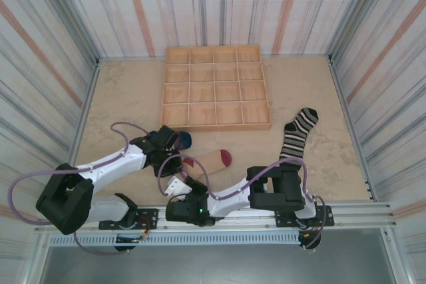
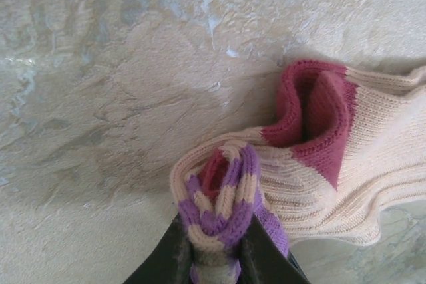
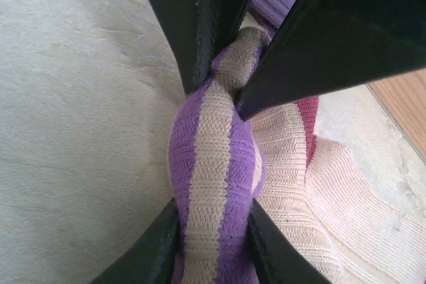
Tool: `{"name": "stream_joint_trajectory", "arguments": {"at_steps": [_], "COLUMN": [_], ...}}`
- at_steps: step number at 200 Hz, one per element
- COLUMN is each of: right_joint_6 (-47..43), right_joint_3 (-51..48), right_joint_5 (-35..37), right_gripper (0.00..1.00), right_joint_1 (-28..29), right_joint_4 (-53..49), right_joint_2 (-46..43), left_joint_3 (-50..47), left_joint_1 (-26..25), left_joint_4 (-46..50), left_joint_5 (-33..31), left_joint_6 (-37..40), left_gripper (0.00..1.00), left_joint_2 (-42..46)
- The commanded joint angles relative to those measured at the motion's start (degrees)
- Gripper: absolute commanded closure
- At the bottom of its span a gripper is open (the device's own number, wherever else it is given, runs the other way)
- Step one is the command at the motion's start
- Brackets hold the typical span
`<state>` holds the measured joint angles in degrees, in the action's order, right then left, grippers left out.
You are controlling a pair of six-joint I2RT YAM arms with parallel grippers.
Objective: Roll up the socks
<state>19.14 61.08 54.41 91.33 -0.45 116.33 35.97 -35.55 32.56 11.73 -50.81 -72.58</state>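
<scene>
Socks sit on the mottled beige worktop (image 1: 126,98): the purple knit sock with a beige-striped cuff (image 3: 213,157) is bunched against the peach ribbed sock with dark-red patches (image 2: 373,164) (the two touching), near the arms' bases. Left end effector (image 2: 216,247) and right end effector (image 3: 213,251) are both clamped on that striped cuff from opposite sides. The black-and-white striped sock (image 1: 296,134) lies well apart, to the right.

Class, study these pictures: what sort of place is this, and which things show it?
Probably a robot test cell, not a home: striped walls box in the table, two robot arms are bolted to a rail at its edge, and a wooden grid tray sits near a striped sock.
</scene>
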Motion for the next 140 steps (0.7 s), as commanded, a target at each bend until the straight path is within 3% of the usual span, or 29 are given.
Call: {"name": "stream_joint_trajectory", "arguments": {"at_steps": [1, 19, 34, 74, 140], "right_joint_6": [4.4, 3.8, 2.8, 4.1, 19.4], "right_joint_3": [-1.3, -3.7, -6.4, -15.1, -30.3], "right_joint_5": [-1.7, -4.6, -7.6, -18.2, -43.8], "right_gripper": [0.88, 1.00, 1.00, 1.00, 1.00], "right_joint_1": [-1.7, -2.4, -2.8, -6.1, -18.2], "right_joint_4": [-3.4, -0.5, 3.5, 14.4, 32.1], "right_joint_2": [0.3, -1.0, -2.2, -7.9, -15.6], "left_joint_3": [-1.2, -1.4, -1.8, -1.3, -3.4], "left_joint_1": [1.2, 2.0, 2.9, 4.9, 5.4], "left_joint_4": [1.2, 1.0, 0.5, 1.9, 1.0], "left_joint_5": [1.6, 1.8, 2.5, 2.9, -1.0], "left_joint_6": [0.5, 0.6, 0.7, 0.8, -0.6], "left_gripper": [0.90, 0.79, 0.60, 0.33, 0.27], "left_joint_2": [1.8, 2.8, 3.8, 8.0, 17.8]}}
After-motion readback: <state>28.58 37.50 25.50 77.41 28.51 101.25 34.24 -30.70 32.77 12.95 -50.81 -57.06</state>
